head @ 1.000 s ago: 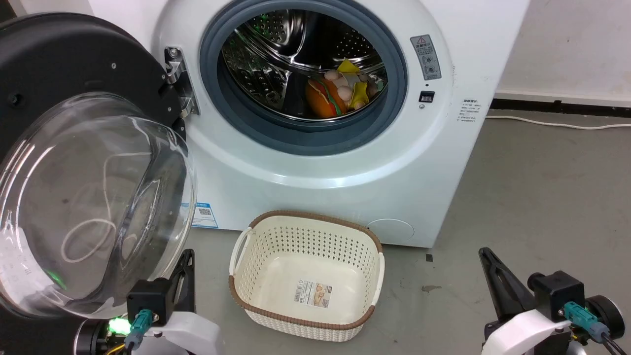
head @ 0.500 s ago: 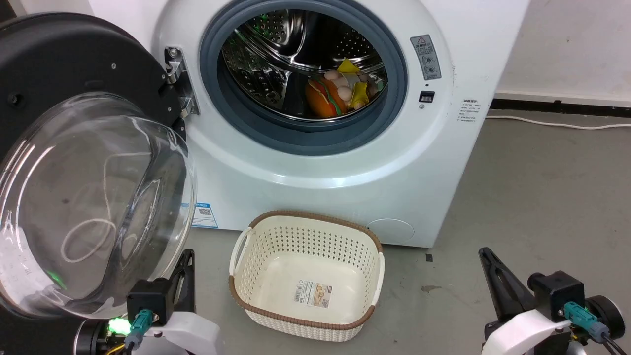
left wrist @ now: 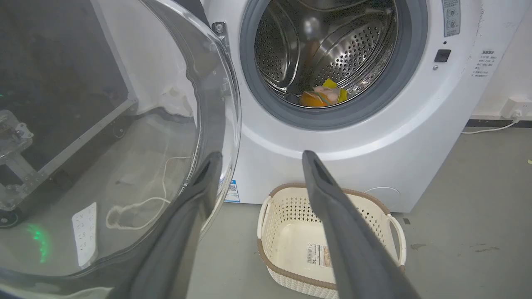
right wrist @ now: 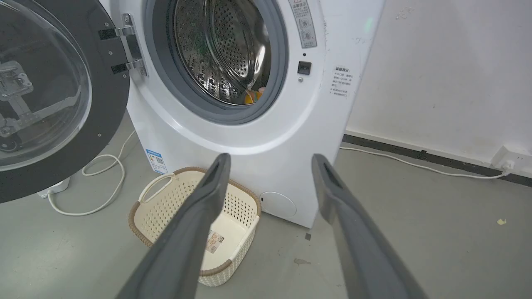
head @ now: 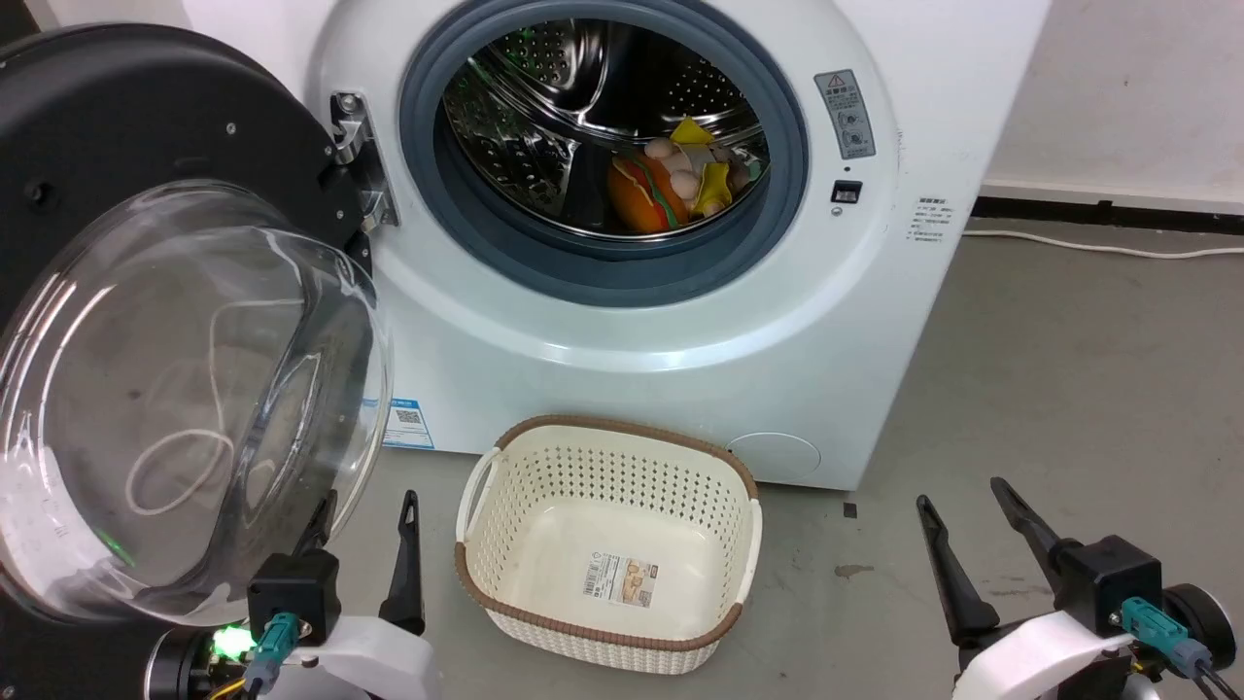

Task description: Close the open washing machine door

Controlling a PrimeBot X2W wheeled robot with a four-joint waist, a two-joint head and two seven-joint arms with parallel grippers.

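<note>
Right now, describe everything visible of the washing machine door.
The washing machine door stands swung wide open, left of the drum mouth, hung on a metal hinge. It is a large round glossy black frame around a clear domed glass bowl; a white floor cable shows through the glass. The open left hand sits by its lower edge; whether they touch is unclear.

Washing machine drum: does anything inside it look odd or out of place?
Yes. An orange burger-shaped toy and small yellow and pale pieces lie in the perforated steel drum, where clothes would be expected.
</note>
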